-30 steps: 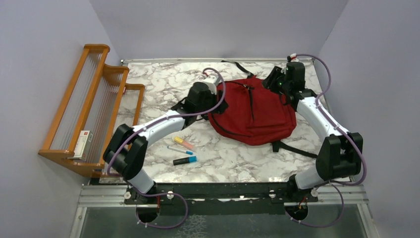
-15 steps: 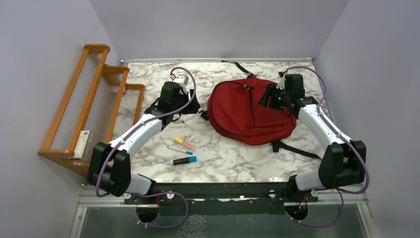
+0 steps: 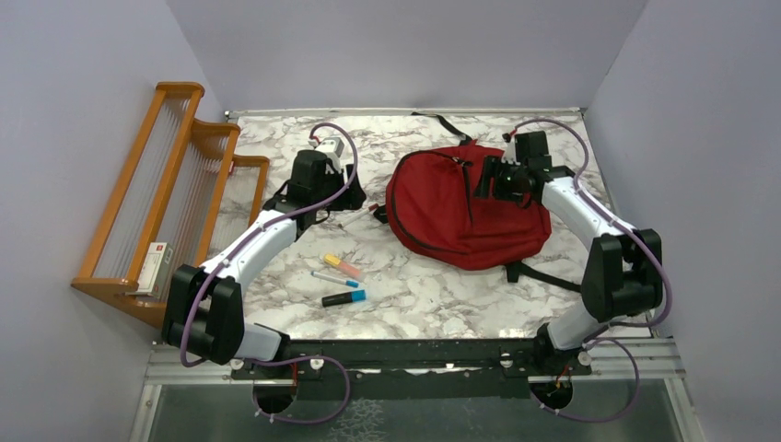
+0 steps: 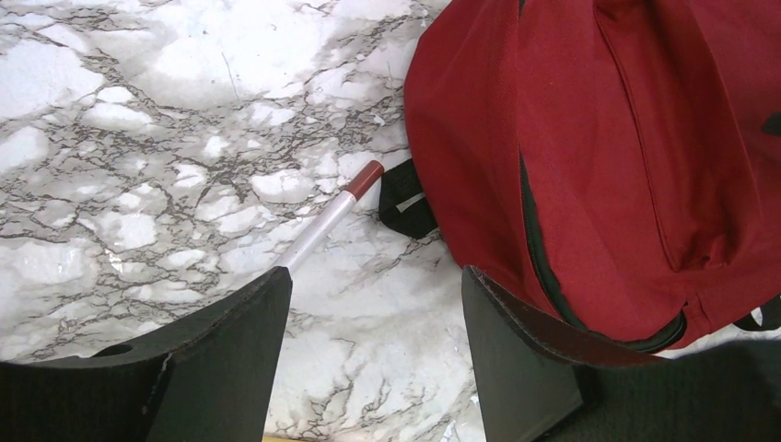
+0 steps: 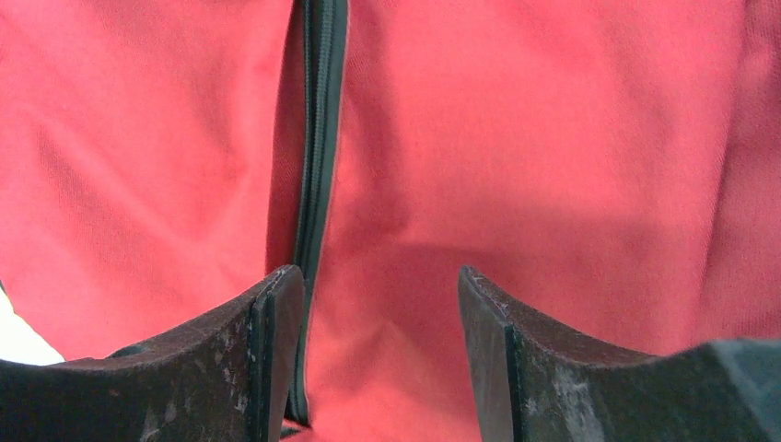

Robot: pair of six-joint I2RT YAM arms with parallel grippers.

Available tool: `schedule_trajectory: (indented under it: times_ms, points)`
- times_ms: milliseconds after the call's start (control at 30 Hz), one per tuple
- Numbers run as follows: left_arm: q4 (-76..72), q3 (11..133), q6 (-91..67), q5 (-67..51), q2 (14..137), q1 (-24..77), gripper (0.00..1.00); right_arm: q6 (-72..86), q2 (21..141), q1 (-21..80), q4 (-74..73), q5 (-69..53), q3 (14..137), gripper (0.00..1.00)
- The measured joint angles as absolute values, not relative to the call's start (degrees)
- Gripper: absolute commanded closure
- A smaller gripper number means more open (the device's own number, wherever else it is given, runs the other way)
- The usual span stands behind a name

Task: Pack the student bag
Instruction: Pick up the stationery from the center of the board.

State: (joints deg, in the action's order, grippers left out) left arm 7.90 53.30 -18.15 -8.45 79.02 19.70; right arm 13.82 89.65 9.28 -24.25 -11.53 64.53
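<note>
The large red fabric backpack [image 3: 460,216] lay flat on the marbled white worktop [image 3: 433,295], right of centre, its long axis approx. left-to-right. The right fingers [image 5: 267,368] hung directly over its far half, spread apart and empty, w/ red cloth filling the gap btwn them. A black zip [image 5: 318,138] ran straight away from the right wrist cam, passing under the finger at the left of that view. It was in line w/ the fingers' reach, not across it, and looked closed.

The left fingers [image 4: 221,359] were also spread and held nothing, poised over bare worktop just left of the backpack. Btwn them lay a slim white pen w/ a dark-red cap [image 4: 327,221], set diagonally w/ its cap end toward the backpack, near a black strap tab [image 4: 405,198]. The right arm was clearly the nearer to the zip, so prob. the one to open it. The left arm was better placed for the pen.
</note>
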Motion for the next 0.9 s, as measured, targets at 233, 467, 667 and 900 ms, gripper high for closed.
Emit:
schedule_trajectory:
  times_ms: [233, 467, 667, 900]
  points:
    - [7.9, 53.3, -18.1, -8.7, 79.0, 19.6, 0.30, 12.7, 96.3, 11.9, -24.4, -8.6, 70.4, 0.33]
    - [7.9, 53.3, -18.1, -9.2, 79.0, 19.6, 0.30, 11.4, 100.5, 14.4, -25.0, -5.7, 73.1, 0.33]
    - [7.9, 53.3, -18.2, -9.7, 79.0, 19.4, 0.30, 9.9, 102.9, 16.4, -25.8, -2.0, 73.9, 0.51]
    - [7.9, 53.3, -18.2, -9.9, 79.0, 19.4, 0.30, 8.8, 103.5, 17.5, -26.9, 3.3, 74.7, 0.88]
